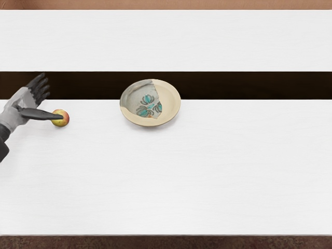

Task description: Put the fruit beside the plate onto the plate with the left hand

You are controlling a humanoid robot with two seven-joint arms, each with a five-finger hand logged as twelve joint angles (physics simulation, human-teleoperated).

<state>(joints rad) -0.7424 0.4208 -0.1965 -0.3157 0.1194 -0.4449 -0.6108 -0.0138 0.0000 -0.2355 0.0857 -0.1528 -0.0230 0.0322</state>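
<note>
The small red-and-yellow apple (61, 119) sits on the white table (207, 171), well left of the patterned plate (174, 104), and the left hand (26, 102) is right beside it, fingers (39, 85) spread wide, dark thumb (41, 114) stretched over its top, gripping nothing.

Open table (207, 171) between fruit (61, 118) and plate (174, 106)

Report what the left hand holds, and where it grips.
Nothing held: the left hand is open, one finger reaching over the top of the fruit on the table.
</note>
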